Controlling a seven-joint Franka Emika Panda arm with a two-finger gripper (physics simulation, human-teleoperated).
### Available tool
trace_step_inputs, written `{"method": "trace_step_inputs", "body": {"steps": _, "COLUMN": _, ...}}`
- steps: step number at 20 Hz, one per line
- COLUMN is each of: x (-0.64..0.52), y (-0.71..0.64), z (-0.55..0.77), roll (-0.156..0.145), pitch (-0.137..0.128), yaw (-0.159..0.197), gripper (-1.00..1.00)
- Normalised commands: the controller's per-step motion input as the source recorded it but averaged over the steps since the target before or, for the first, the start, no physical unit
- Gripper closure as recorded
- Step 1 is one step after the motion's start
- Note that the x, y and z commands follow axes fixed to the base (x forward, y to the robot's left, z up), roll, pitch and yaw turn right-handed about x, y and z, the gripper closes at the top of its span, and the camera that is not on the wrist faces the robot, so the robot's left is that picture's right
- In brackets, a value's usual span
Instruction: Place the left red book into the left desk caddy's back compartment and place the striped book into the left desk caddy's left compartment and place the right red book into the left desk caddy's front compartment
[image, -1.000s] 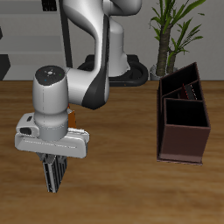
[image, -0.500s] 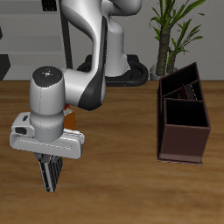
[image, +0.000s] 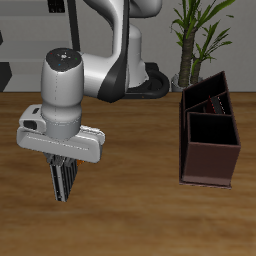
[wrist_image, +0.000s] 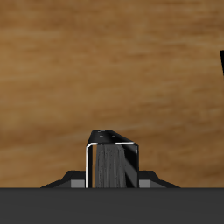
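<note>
My gripper (image: 63, 163) is shut on the striped book (image: 62, 183), a thin book with grey, black and white stripes that hangs on end below the fingers, lifted off the wooden table. The wrist view shows the book's striped end (wrist_image: 112, 160) between the fingers. The left desk caddy (image: 210, 165), a dark brown-maroon box with inner partitions, stands well off to the side of the gripper near the table's edge. Neither red book is in view; the arm hides the table behind it.
A potted plant (image: 200, 30) stands behind the caddy. The robot's base (image: 130, 80) is at the table's back. A dark edge (wrist_image: 221, 66) shows at the rim of the wrist view.
The gripper has risen with the striped book and shifted slightly toward the caddy. The small orange patch seen behind the arm earlier is now hidden.
</note>
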Motion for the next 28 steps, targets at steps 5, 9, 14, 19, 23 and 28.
{"method": "trace_step_inputs", "body": {"steps": 5, "x": -0.19, "y": 0.24, "z": 0.44, "roll": -0.044, "pitch": -0.015, "yaw": -0.088, "gripper": 1.00}}
{"method": "trace_step_inputs", "body": {"steps": 9, "x": -0.21, "y": 0.25, "z": 0.44, "roll": -0.082, "pitch": -0.008, "yaw": -0.080, "gripper": 1.00}}
{"method": "trace_step_inputs", "body": {"steps": 14, "x": -0.21, "y": 0.49, "z": 0.36, "roll": 0.052, "pitch": -0.058, "yaw": -0.011, "gripper": 1.00}}
{"method": "trace_step_inputs", "body": {"steps": 19, "x": -0.04, "y": 0.37, "z": 0.11, "roll": 0.001, "pitch": 0.015, "yaw": -0.065, "gripper": 1.00}}
{"method": "trace_step_inputs", "body": {"steps": 23, "x": -0.28, "y": 0.47, "z": 0.15, "roll": 0.043, "pitch": -0.024, "yaw": 0.009, "gripper": 1.00}}
{"method": "trace_step_inputs", "body": {"steps": 28, "x": -0.50, "y": 0.43, "z": 0.19, "roll": -0.078, "pitch": -0.002, "yaw": -0.063, "gripper": 1.00}}
